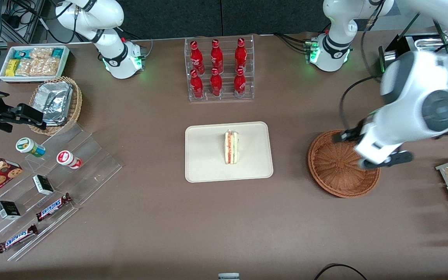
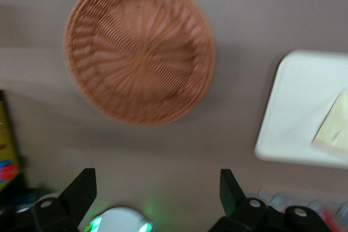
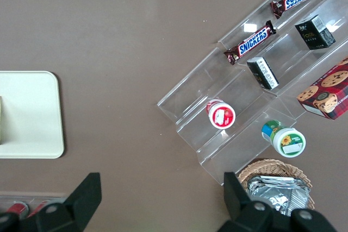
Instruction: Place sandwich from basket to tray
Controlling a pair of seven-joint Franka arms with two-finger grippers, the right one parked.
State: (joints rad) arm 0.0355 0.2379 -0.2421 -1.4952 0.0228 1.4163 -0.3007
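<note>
One sandwich (image 1: 231, 147) on tray (image 1: 208, 165); one basket (image 1: 335, 171); claw (image 2: 157, 188) above basket, spread wide, holding nothing.

Left arm: glossy white rounded shells, dark grey joint caps, black cable, green base lights; black two-finger gripper (image 2: 157, 191) above the table.

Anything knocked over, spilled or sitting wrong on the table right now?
Nothing stands out. The sandwich rests inside the tray, clear of its rim. The basket sits upright and holds nothing. The pincer hangs open above the table beside the basket, holding nothing.
</note>
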